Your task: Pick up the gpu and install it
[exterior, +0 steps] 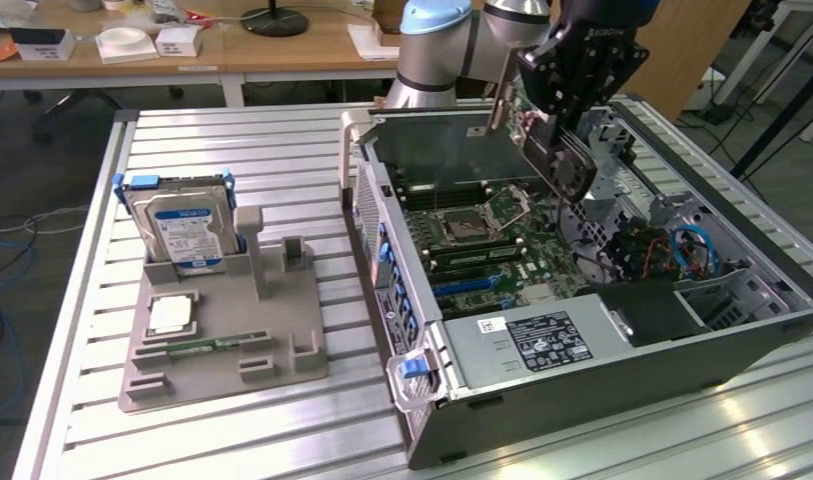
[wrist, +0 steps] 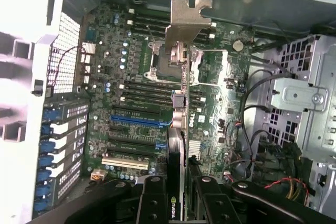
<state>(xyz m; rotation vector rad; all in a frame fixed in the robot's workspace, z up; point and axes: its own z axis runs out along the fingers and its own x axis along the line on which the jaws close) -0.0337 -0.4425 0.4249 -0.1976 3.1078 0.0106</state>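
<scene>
The gpu (wrist: 181, 103) shows edge-on in the wrist view, with its metal bracket (wrist: 187, 18) at the far end and a dark face by my fingers. My gripper (wrist: 178, 200) is shut on it, one black finger (wrist: 152, 203) on each side. It hangs above the motherboard (wrist: 131, 93), over the row of expansion slots that includes a blue slot (wrist: 139, 121), not touching the board. In the exterior view my gripper (exterior: 566, 150) holds the gpu (exterior: 506, 118) upright over the open computer case (exterior: 726, 340).
A silver hard drive with blue rails (exterior: 179, 225) stands in a grey fixture (exterior: 219, 350) at the exterior view's left, with a small memory stick (exterior: 213, 347) and a chip (exterior: 173, 315). Inside the case are a power supply (exterior: 540, 340), cables (exterior: 686, 245) and a metal drive cage (wrist: 310, 98).
</scene>
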